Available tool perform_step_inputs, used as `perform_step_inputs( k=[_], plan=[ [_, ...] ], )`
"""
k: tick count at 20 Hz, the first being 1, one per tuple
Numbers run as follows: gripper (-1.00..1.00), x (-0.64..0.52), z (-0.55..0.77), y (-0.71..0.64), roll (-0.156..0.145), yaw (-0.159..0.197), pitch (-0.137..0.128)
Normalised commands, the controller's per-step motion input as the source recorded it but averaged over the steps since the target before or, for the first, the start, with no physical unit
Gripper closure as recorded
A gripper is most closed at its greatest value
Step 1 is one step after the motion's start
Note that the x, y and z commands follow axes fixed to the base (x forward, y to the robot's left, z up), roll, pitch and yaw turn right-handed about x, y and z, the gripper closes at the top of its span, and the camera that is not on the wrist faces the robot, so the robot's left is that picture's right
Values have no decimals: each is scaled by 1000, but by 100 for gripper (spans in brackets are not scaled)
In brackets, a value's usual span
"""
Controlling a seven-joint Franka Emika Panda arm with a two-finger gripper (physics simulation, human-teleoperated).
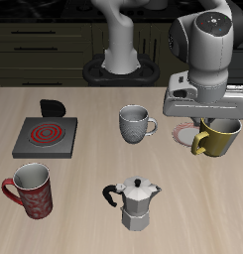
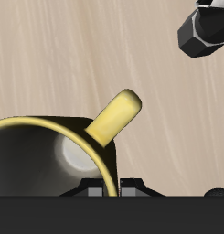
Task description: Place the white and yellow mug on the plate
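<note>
The white and yellow mug (image 1: 220,139) is mustard yellow outside, and its handle points toward the moka pot. My gripper (image 1: 218,121) reaches down from above and is shut on the mug's rim. The plate (image 1: 182,132), a small saucer with a pinkish rim, lies right beside the mug and is partly hidden behind it. In the wrist view the mug's rim (image 2: 45,126) and yellow handle (image 2: 118,114) fill the frame close under the gripper. The plate does not show there. I cannot tell whether the mug touches the table.
A grey patterned mug (image 1: 136,124) stands mid-table. A moka pot (image 1: 136,203) stands near the front edge and a red patterned mug (image 1: 32,189) near the front corner. A square burner with a red spiral (image 1: 45,134) lies farther off. A dark angular object (image 2: 205,29) shows in the wrist view.
</note>
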Motion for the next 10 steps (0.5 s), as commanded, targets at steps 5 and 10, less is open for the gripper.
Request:
perform_step_inputs(
  k=[5, 10],
  plan=[
    [100, -308, 71, 99, 36, -25, -20],
    [100, -250, 56, 73, 13, -15, -24]
  ],
)
